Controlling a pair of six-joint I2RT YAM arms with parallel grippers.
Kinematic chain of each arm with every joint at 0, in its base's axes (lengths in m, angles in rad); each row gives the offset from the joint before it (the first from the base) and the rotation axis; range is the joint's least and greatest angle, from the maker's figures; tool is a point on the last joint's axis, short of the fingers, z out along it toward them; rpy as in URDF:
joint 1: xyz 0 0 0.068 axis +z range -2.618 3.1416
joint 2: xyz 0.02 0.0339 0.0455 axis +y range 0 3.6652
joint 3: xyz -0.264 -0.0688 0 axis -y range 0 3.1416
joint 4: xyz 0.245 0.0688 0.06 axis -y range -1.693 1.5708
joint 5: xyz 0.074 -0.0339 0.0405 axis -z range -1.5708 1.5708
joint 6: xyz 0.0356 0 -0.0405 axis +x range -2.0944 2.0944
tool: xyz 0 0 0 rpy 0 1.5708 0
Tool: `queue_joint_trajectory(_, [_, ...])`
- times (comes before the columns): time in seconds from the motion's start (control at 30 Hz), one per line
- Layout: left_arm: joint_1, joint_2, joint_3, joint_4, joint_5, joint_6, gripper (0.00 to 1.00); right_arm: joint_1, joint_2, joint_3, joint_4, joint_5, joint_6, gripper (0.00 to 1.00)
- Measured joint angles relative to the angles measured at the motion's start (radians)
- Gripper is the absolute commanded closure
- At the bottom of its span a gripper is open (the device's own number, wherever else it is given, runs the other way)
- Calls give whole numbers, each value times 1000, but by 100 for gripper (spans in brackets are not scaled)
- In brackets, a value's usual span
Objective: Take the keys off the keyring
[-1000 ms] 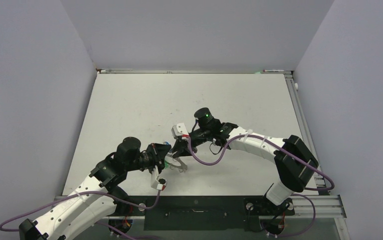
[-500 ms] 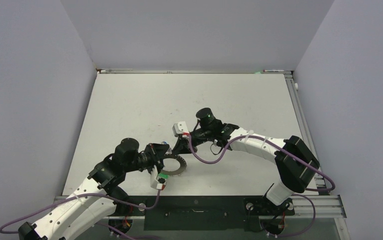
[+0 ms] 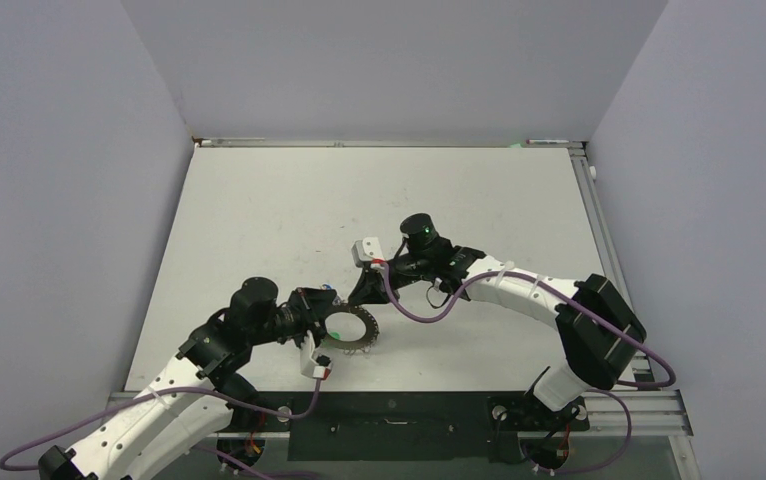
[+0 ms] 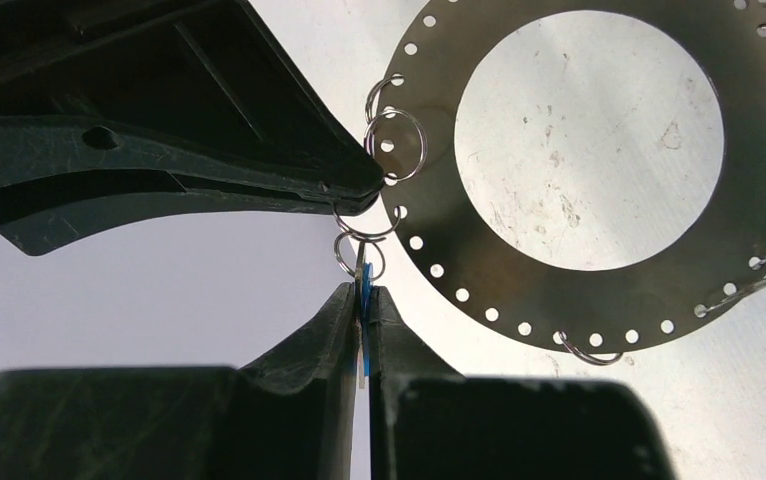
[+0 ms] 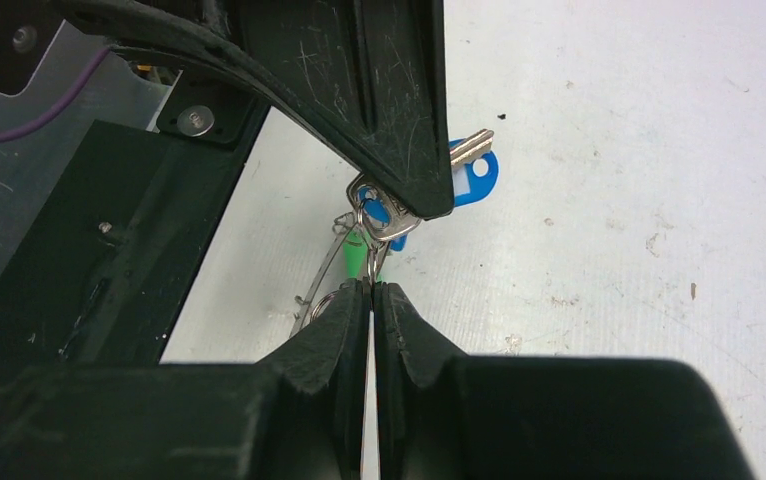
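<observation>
Keyring: flat silver-grey metal keyring disc [image 4: 749, 180] with a wide central hole sits just beyond the left claw's tips, to their right. You cannot tell whether it rests on the white tabletop [image 3: 289, 200].
Left claw: the black two-finger left claw [image 4: 364, 290] is pressed fully together on a small blue-headed key [image 5: 477, 178], held edge-on.
Right claw: the black right claw [image 5: 371, 285] is closed tight at the keyring's rim, just above the left claw's tips. You cannot tell whether it pinches disc or thin wire loop [image 4: 396, 145].
Other key: a small green-headed key [image 5: 356, 255] hangs just past the right claw's tips.
Handling: expect a stiff, light, slippery disc, with springy loops that twist easily.
Hold: take keys by the plastic head and the disc by its rim beside the loop.
</observation>
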Motion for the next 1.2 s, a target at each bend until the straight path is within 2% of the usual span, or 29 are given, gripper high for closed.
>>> queue_joint_trajectory(0.27, [6, 19, 0, 2, 1, 5, 100, 0, -1, -10, 11, 0, 1, 94])
queue_joint_trajectory(0.3, [6, 26, 0, 4, 1, 5, 100, 0, -1, -13, 12, 0, 1, 87])
queue_joint_trajectory(0.37, [7, 38, 0, 12, 1, 7, 100, 0, -1, -18, 13, 0, 0, 67])
queue_joint_trajectory(0.5, [8, 72, 3, 23, 1, 15, 100, 0, -1, -23, 26, 0, 3, 58])
queue_joint_trajectory(0.93, [11, 90, 15, 43, 23, 48, 100, 0, -1, -23, 33, 0, 6, 58])
queue_joint_trajectory(1.2, [11, 90, 24, 43, 23, 48, 100, 2, -1, -40, 113, 22, 72, 59])
